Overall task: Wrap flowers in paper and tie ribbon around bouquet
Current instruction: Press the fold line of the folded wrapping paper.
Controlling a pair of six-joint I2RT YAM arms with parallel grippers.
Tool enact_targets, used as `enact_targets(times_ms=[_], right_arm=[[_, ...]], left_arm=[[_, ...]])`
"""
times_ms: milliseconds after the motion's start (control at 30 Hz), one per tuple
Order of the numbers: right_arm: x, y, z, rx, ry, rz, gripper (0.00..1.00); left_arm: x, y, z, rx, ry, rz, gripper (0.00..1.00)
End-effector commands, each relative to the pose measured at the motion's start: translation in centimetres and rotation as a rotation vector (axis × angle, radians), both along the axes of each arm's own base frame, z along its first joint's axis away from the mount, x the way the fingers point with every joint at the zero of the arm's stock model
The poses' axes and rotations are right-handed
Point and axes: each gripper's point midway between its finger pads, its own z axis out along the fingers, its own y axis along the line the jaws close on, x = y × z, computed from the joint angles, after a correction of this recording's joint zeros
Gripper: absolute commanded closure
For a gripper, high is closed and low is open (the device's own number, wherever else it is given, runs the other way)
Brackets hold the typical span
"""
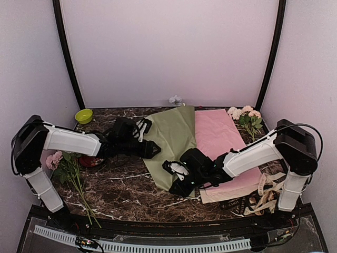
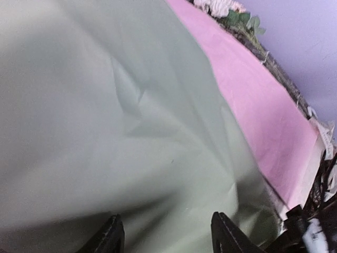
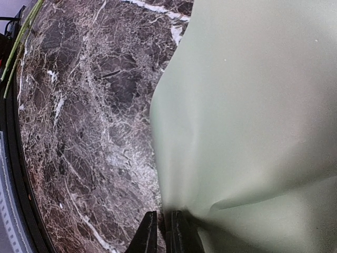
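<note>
Marble-patterned and dark, the desk [image 1: 124,187] is carrying a pink-headed bunch [image 1: 63,166] with long green stems at its left edge, well apart from the work. Next along, the left pincer [image 2: 167,238] is hanging over the paper [image 1: 174,132] with its jaws standing apart and gripping nothing, probably readying to take the sheet's left side. The paper itself is lying at the desk's middle, sage-green, matte and creased, its near part bulging up off the surface. That is because the right pincer [image 3: 162,232] is clamping the near left edge between almost-closed jaws and holding it up, likely to drag or square the sheet before any flowers go on. Just beside it to the right, the pink sheet [image 1: 216,132] is lying flat, with pale blossoms [image 1: 243,113] resting at its far right corner.
</note>
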Motion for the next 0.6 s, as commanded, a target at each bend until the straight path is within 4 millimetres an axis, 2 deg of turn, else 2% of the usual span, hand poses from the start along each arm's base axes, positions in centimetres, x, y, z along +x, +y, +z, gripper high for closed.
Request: enact_targets(times_ms=[0,133,267,433,567], right_arm=[[0.0,-0.5,-1.3,-0.058,0.008,-0.021,0.89],[0.3,0.1,-0.3,-0.033,0.000,-0.023,0.88],[0.8,1.6,3.3,0.044,-0.026,-0.016,0.87],[2.0,1.8,7.1,0.104,-0.045,-0.055,0.81],[3.8,-0.2,9.6,0.190,-0.006,-0.150,0.75]], left_arm=[[-0.2,-2.0,-3.3,-0.017,0.095,-0.066,0.41],[-0.1,-1.2,-7.2,0.084,0.174,-0.039,0.41],[-0.9,-1.3,-9.8,0.110,0.236,-0.067,0.41],[-1.1,-1.1,-11.0,0.140,0.266,-0.069,0.41],[-1.1,-0.5,-11.6,0.155,0.282,-0.064,0.42]])
